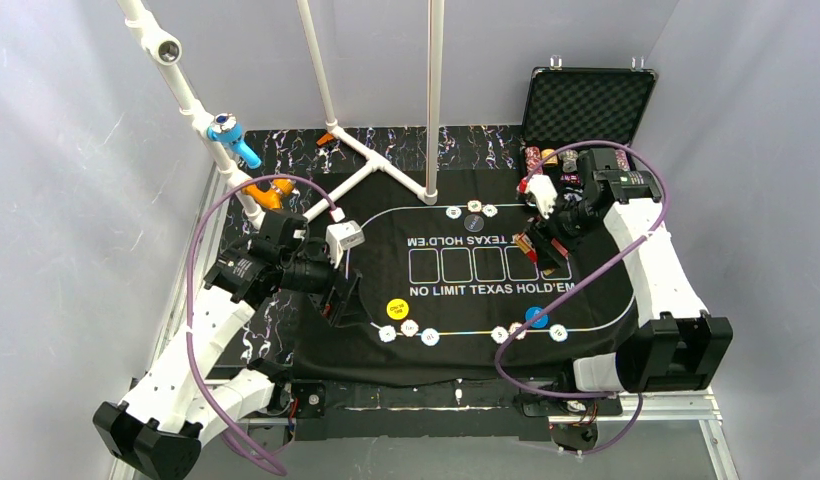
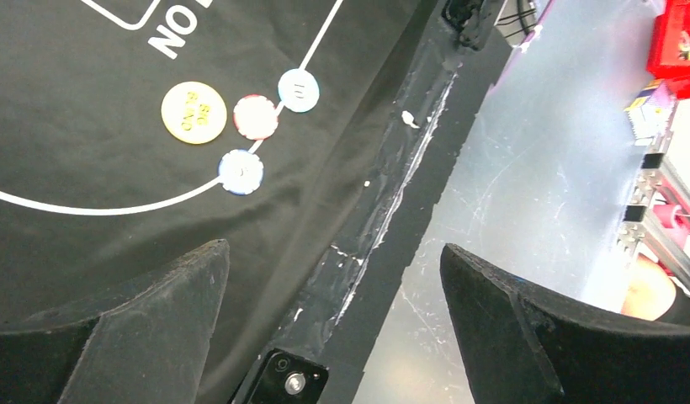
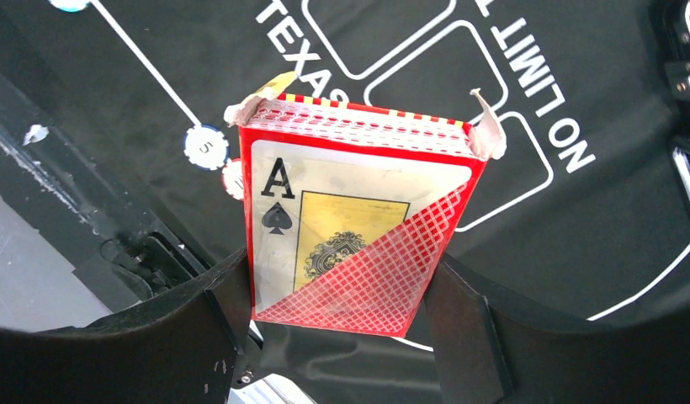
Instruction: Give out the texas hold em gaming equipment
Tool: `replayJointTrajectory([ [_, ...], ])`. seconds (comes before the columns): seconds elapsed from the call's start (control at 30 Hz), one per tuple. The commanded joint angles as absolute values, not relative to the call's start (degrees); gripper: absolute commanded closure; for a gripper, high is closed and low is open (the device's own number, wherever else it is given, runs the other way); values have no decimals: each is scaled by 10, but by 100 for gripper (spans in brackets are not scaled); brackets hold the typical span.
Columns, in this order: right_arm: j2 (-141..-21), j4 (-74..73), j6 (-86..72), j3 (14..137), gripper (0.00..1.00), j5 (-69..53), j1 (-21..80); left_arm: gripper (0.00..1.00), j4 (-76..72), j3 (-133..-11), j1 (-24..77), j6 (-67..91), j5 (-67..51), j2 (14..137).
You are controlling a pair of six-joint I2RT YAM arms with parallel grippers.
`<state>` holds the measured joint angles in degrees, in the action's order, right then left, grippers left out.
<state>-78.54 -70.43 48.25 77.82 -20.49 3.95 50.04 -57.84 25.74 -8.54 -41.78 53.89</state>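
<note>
My right gripper [image 3: 337, 282] is shut on a red card box [image 3: 358, 219] with an ace of spades on its front. Its top flaps are torn open and red-backed cards show inside. From above, the box [image 1: 529, 244] hangs over the right end of the black mat [image 1: 586, 290]. My left gripper [image 1: 343, 297] stands open with nothing in it, over the mat's left edge. Ahead of it lie a yellow button [image 2: 193, 112] and three chips [image 2: 256, 116]. A blue button [image 1: 536, 317] with chips [image 1: 558, 332] sits at the near right. More chips [image 1: 475, 207] lie at the far side.
An open black foam-lined case [image 1: 589, 105] stands at the back right, with chip stacks [image 1: 546, 160] in front of it. White pipes [image 1: 386, 160] cross the back of the table. A metal rail [image 2: 527, 168] runs along the near edge.
</note>
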Motion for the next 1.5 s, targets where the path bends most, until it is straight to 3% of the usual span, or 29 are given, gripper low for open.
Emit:
replayJointTrajectory([
  [0.0,-743,-741,501,784,86,-240,64,6,520,-610,261,-65,-466,543],
  [0.4,-694,-763,518,788,92,-198,85,12,503,-628,284,-21,-505,571],
  [0.97,-681,-737,524,768,94,-235,109,11,511,-676,322,-35,-515,654],
  [1.23,-674,-696,492,760,99,-245,126,7,280,-673,324,110,-500,707],
  [1.3,-679,-709,478,780,99,-241,147,8,174,-666,328,234,-520,762],
  [1.47,-641,-706,420,807,99,-172,203,7,83,-714,400,346,-531,833],
])
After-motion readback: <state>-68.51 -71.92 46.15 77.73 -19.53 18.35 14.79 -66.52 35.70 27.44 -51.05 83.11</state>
